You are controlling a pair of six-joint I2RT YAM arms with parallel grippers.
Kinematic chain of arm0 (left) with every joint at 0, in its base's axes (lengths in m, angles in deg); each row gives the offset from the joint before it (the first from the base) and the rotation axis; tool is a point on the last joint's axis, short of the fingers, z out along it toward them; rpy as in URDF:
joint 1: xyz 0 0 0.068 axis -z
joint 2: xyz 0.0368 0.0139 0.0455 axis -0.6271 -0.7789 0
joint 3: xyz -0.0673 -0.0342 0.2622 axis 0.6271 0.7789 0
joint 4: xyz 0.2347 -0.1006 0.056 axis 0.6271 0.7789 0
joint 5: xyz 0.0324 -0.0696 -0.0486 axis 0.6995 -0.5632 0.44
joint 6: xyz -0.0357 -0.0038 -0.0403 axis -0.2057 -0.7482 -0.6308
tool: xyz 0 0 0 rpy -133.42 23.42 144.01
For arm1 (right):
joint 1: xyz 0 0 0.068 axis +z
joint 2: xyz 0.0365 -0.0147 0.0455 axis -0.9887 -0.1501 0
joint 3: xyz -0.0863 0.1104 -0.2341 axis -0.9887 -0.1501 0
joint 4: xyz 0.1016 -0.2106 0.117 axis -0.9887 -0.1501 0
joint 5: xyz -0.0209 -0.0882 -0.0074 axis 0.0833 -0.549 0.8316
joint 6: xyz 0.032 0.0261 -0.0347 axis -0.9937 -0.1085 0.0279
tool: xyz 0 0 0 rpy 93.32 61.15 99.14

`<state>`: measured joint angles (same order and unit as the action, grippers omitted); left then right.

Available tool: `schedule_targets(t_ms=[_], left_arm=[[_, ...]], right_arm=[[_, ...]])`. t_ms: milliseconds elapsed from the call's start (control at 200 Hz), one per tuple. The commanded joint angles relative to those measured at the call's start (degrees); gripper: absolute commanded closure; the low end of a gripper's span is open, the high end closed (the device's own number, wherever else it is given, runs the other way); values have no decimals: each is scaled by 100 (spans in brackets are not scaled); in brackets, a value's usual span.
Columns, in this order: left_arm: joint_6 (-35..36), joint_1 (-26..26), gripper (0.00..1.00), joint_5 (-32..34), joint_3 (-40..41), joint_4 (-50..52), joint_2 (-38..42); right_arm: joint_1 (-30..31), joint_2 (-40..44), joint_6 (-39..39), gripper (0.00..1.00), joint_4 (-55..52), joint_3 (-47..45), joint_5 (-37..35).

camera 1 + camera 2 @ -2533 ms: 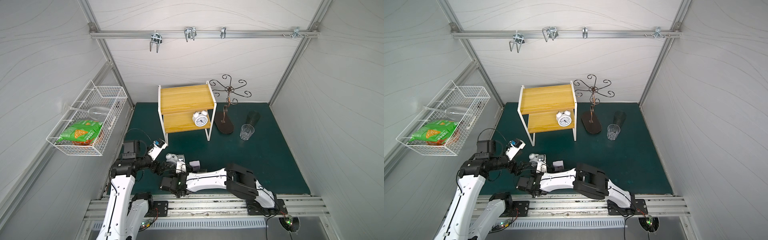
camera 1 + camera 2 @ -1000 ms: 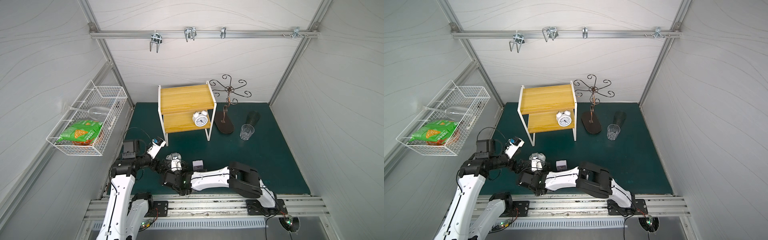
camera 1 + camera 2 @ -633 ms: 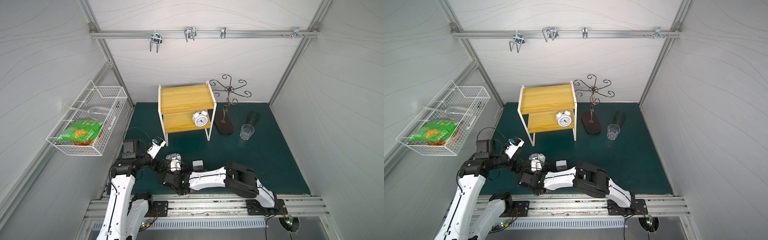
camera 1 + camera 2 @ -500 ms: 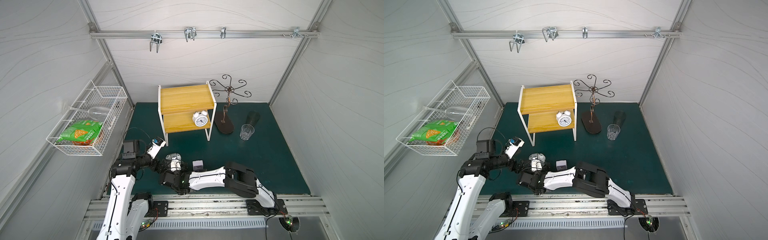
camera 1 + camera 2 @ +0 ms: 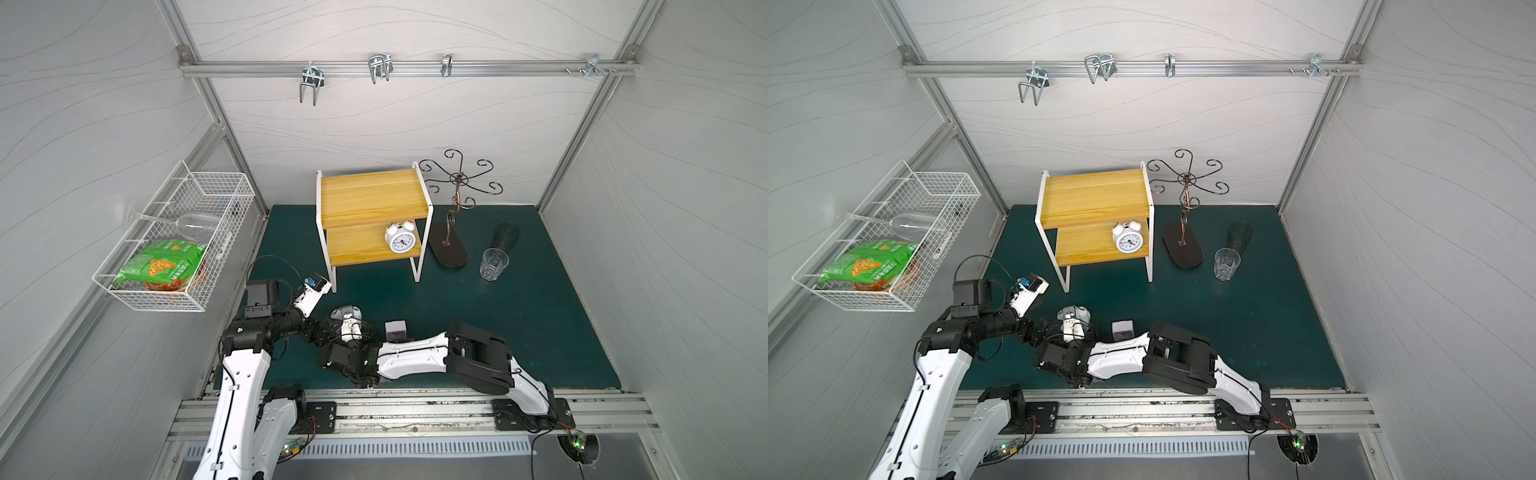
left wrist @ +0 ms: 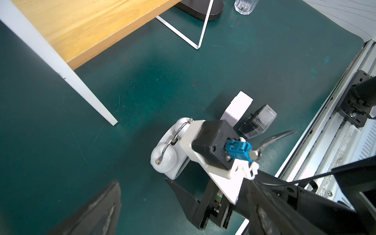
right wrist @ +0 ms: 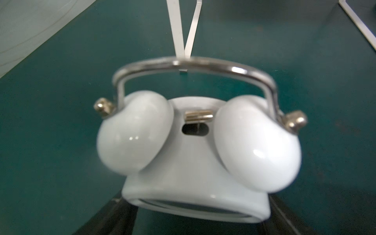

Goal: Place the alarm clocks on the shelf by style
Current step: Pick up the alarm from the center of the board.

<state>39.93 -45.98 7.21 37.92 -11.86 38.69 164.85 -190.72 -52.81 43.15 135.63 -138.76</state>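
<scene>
Right pincer (image 7: 196, 222) straddles the round white twin-bell alarm clock (image 7: 183, 177), grip unclear: glossy shell could squirt free. Left pincer (image 5: 321, 334) gapes empty, dangerously near.

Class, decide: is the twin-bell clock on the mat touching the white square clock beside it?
Apart. Both top views show a strip of green mat between the twin-bell clock and the white square clock.
</scene>
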Motion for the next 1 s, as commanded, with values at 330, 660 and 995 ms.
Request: schedule_targets(t_ms=[330,660,995], left_arm=[[-111,-16,1,10,-22,-180,54],[-376,-16,1,-21,-49,-328,86],[-413,-20,1,-65,47,-376,57]], right_arm=[[45,448,195,25,441,-586,-319],[16,1451,335,28,470,-1447,-341],[-218,2074,679,30,114,-1438,-132]])
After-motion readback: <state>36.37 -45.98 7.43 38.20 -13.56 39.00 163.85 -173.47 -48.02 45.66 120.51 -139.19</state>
